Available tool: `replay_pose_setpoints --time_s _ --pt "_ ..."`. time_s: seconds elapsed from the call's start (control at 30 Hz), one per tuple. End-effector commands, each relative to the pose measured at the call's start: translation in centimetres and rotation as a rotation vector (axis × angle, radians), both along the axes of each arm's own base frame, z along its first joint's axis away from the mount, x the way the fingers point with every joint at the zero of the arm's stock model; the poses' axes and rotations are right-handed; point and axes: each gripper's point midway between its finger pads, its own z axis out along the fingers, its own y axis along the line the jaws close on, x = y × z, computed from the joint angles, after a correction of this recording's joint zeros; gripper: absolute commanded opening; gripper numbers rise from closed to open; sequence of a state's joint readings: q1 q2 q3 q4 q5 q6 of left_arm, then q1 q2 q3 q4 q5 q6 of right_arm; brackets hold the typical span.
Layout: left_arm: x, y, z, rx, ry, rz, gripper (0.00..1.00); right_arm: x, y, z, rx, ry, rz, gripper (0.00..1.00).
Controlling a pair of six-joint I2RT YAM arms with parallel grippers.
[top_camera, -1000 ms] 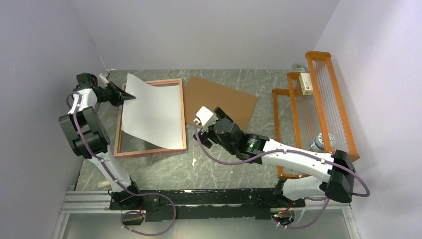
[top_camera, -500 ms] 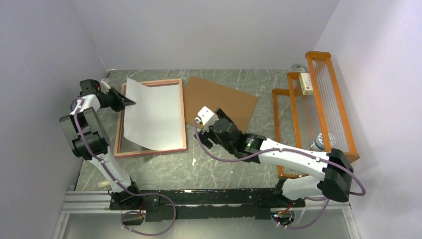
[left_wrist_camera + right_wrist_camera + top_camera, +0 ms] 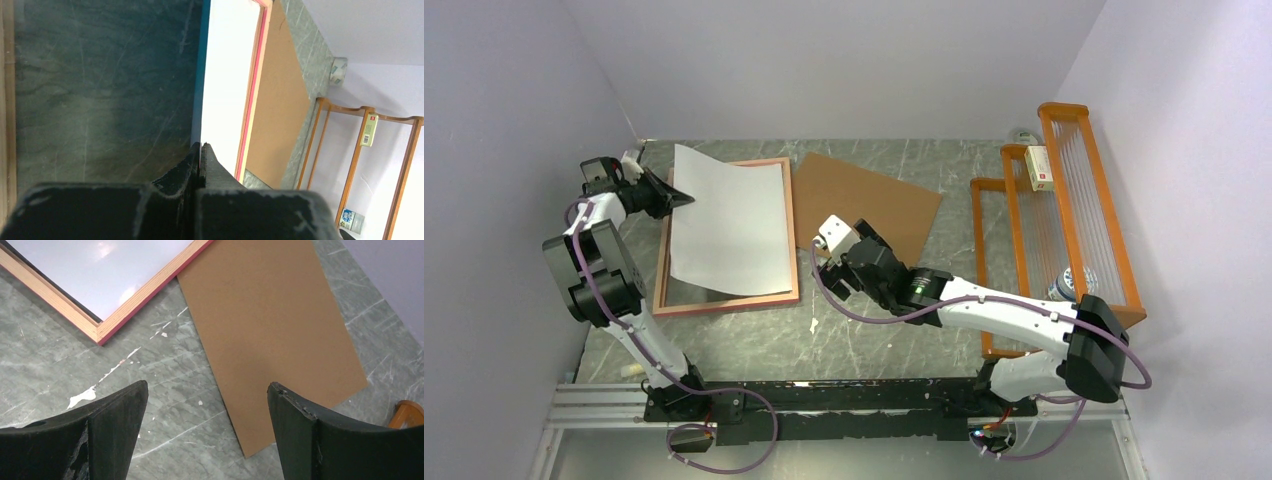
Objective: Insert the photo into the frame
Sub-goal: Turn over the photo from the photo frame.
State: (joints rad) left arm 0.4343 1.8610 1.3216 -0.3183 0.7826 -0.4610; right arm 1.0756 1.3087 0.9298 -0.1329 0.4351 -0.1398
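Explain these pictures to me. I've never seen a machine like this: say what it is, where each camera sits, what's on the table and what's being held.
These are two robot arms, the left arm and the right arm, bolted at the near edge of a grey table. The wide picture looks down from above and behind them. The other two come from a small camera on each wrist, so the black shapes at the bottom are that arm's own jaws.

On the table lie a pink picture frame and a brown board, with an orange rack at the right. The left jaws are shut on the edge of the photo, holding it white side up over the frame. The right jaws stand wide open and empty above the table, near the frame's corner and the board.
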Motion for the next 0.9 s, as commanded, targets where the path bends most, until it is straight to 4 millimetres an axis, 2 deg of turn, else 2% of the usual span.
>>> replay_pose_setpoints --time_s 0.0,0.03,0.07,0.2,0.37,0.53,0.6,0.73,0.87 --pt "0.9 -0.5 1.6 -0.029 -0.075 -0.061 0.03 0.2 0.8 0.7 0.052 0.002 0.0 0.92" --pt "0.9 -0.5 1.4 -0.033 -0.065 -0.062 0.02 0.2 0.8 0.7 0.05 0.003 -0.001 0.92" --pt "0.9 -0.4 1.1 -0.031 -0.051 -0.052 0.08 0.2 0.8 0.6 0.049 0.004 -0.003 0.92" --pt "0.8 0.0 0.1 -0.006 0.007 -0.019 0.38 0.2 0.9 0.5 0.045 0.01 -0.003 0.92" --pt "0.5 0.3 -0.4 0.034 0.057 0.0 0.6 0.4 1.0 0.3 0.038 0.012 -0.006 0.92" --pt "0.1 3.0 -0.6 0.174 0.142 0.107 0.81 0.7 1.0 0.1 0.029 0.011 -0.03 0.92" --pt "-0.1 4.0 -0.5 0.23 0.169 0.136 0.87 0.8 1.0 0.0 0.03 0.016 -0.037 0.91" --pt "-0.5 5.6 -0.5 0.306 0.225 0.188 0.91 1.2 0.9 -0.2 0.042 0.029 -0.061 0.92" --pt "-0.6 6.0 -1.1 0.317 0.256 0.19 0.92 1.5 0.7 -0.2 0.057 0.034 -0.075 0.92"
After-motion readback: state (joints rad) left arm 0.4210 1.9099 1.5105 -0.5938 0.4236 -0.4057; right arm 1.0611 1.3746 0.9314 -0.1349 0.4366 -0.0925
